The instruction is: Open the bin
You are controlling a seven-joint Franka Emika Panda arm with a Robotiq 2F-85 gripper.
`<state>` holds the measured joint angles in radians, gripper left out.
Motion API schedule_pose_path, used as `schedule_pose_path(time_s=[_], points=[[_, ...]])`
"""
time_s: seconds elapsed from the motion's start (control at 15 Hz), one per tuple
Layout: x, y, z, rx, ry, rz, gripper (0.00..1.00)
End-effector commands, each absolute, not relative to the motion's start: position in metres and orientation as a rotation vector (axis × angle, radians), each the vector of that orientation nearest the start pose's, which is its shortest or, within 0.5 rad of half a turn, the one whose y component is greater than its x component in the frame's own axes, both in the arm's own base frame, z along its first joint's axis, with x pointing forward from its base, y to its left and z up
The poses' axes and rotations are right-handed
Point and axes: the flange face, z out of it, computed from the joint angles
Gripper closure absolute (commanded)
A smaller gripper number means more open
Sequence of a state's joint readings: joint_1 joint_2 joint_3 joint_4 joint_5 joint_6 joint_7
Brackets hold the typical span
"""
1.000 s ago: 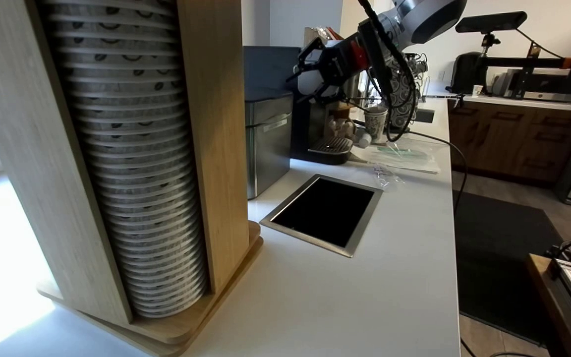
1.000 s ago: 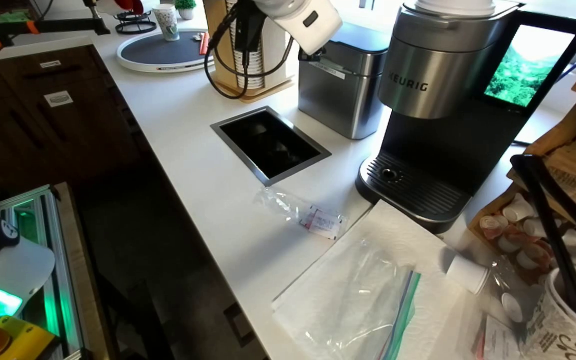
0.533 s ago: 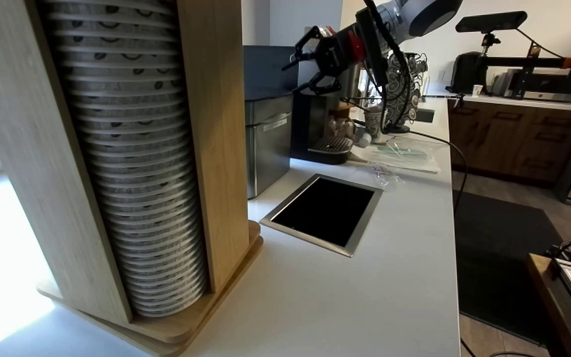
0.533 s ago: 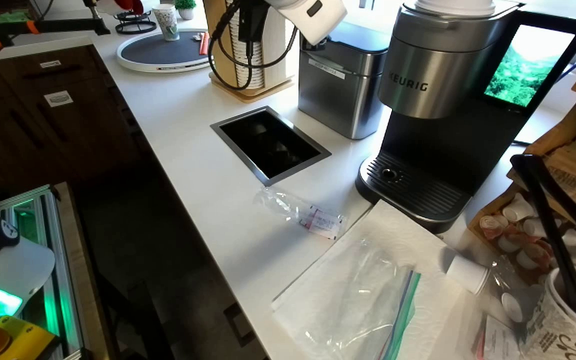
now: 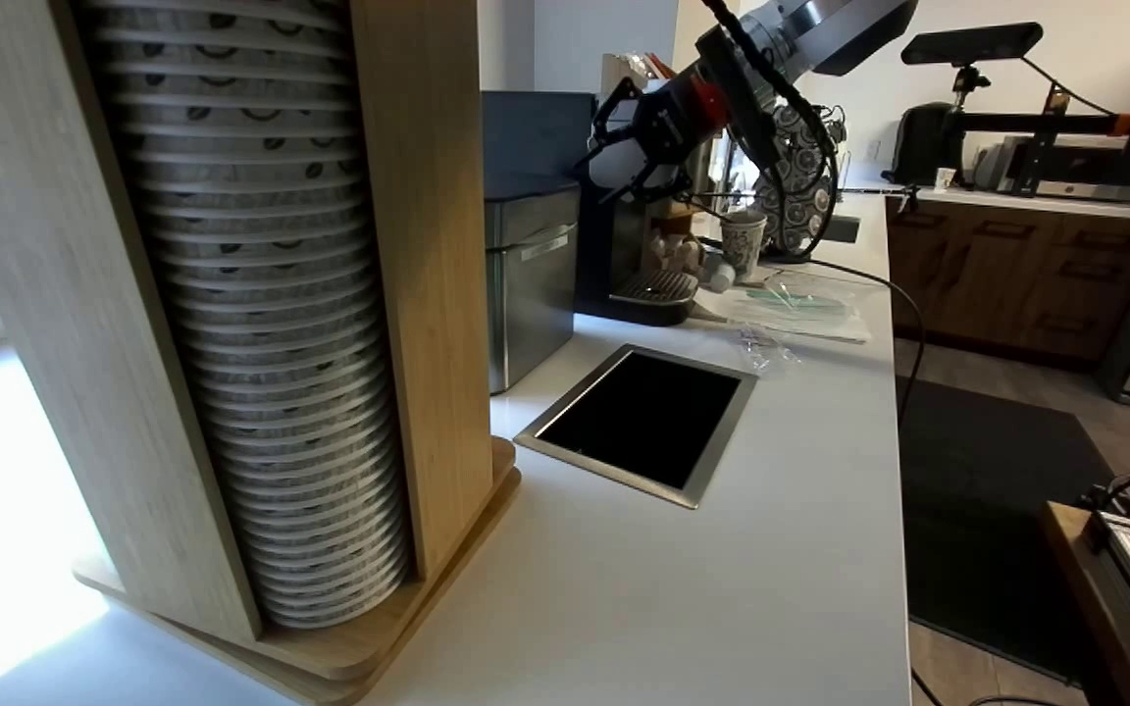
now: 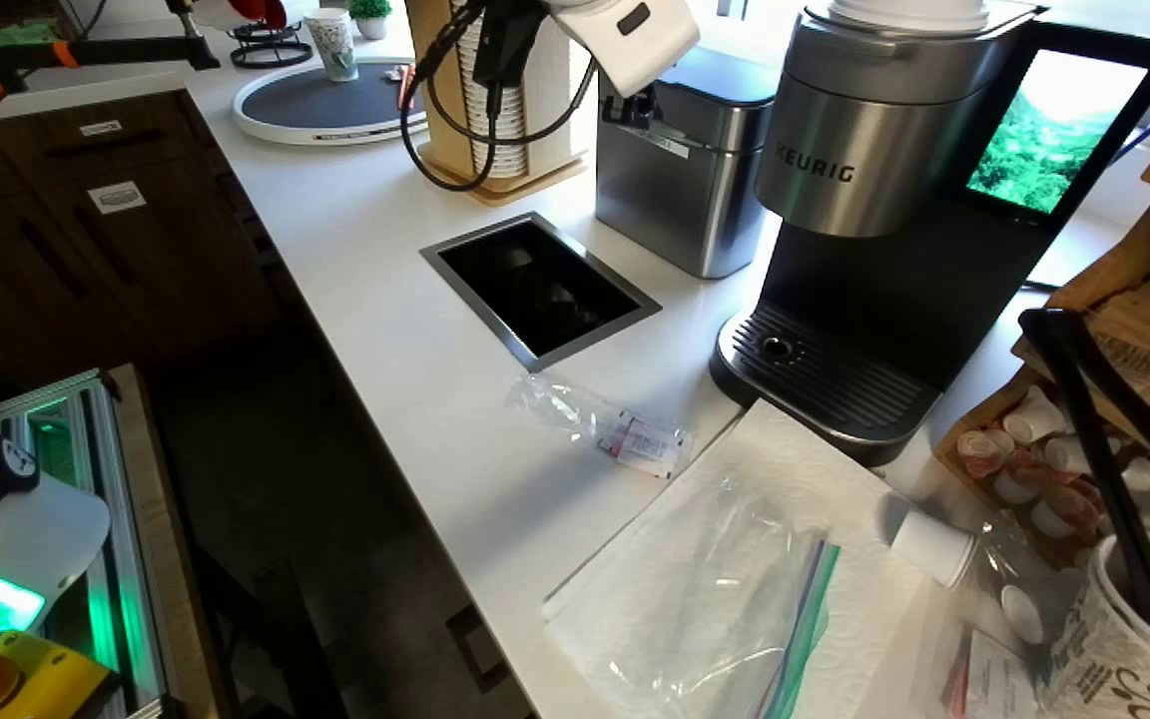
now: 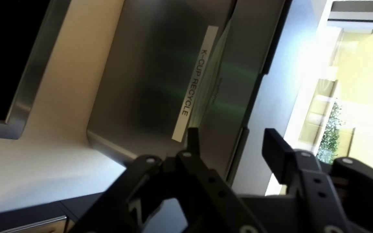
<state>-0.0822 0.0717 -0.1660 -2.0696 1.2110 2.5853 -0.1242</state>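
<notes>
One bin [image 6: 670, 195], brushed silver, stands upright on the tabletop [image 6: 365, 260], located between a wooden stand [image 5: 433, 294] of stacked cups [image 5: 271, 294] and a coffee machine [image 6: 869, 120]; confirmed in both exterior views. Its dark lid [image 6: 720, 75] lies flat across the top: not yet raised. On the front, a white label [image 7: 195, 84] reads "K-CUP RECYCLE".

Condition of the hand [image 7: 231, 139]: fingers spread well apart, nothing gripped. Position: at the upper front of the bin. Per the wrist view, one fingertip overlaps the bin's front and the other overlaps the lid; contact cannot be determined.

Also noted: a metal-framed opening [image 5: 718, 436] set into the tabletop before the bin; a clear wrapper [image 6: 555, 399] near its corner; a paper towel [image 6: 785, 454] bearing a clear plastic bag [image 6: 725, 599] with a green edge.
</notes>
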Motion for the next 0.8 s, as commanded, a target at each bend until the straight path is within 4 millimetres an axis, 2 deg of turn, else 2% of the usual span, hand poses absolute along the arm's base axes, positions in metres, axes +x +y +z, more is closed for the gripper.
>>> schedule_pose_path(time_s=[0.0, 0.2, 0.4, 0.67, 0.73], points=[[0.578, -0.161, 0.426, -2.003, 1.218, -0.598, 0.39], [0.588, -0.155, 0.418, -1.973, 1.223, -0.562, 0.46], [0.602, -0.148, 0.419, -1.932, 1.203, -0.572, 0.51], [0.616, -0.141, 0.428, -1.872, 1.184, -0.583, 0.53], [0.618, -0.139, 0.430, -1.862, 1.175, -0.583, 0.50]])
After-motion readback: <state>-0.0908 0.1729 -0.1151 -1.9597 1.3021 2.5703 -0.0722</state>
